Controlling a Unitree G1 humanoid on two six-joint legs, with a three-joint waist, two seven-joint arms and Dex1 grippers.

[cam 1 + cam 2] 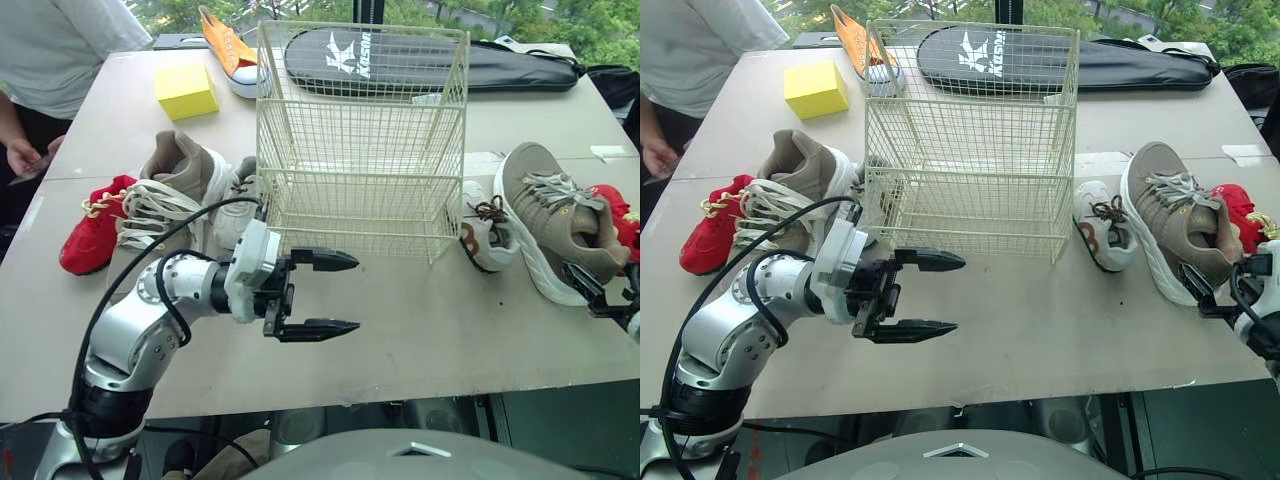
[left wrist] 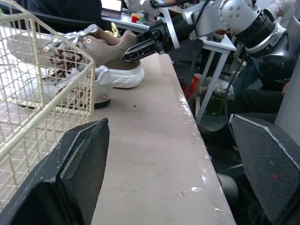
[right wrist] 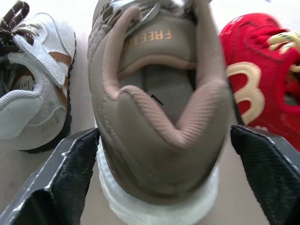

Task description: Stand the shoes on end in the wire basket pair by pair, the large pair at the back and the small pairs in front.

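Pale grey table (image 1: 430, 330) first, with the wire basket (image 1: 360, 140) standing upright at its middle and nothing in it; no pair has been placed yet, so I judge the task to be at its opening step, the pickup of the large pair for the back.

One large tan shoe (image 1: 560, 220) lies on its sole to the right of the basket, heel toward the robot; the right gripper (image 3: 165, 140) is at that heel, its fingers spread wide on either side and closed on nothing. The next move seems to call for closing on the heel, lifting, and tipping the shoe toe-down over the basket's open top.

The other large tan shoe (image 1: 175, 175) sits to the left of the basket; the left gripper (image 1: 350, 294) hangs in front of the basket, jaws wide apart and empty.

Just beside the right tan shoe are a small white shoe (image 1: 485, 235) on the basket side and a small red shoe (image 1: 615, 215) on the outer side; either could be nudged in the lift. Their partners, a red shoe (image 1: 90, 225) and a white shoe (image 1: 232, 205), flank the left tan one.

Behind the basket lie an orange shoe (image 1: 228, 45), a yellow box (image 1: 186, 90) and a black racket bag (image 1: 430, 55); a person (image 1: 50, 50) stands at the far left corner.
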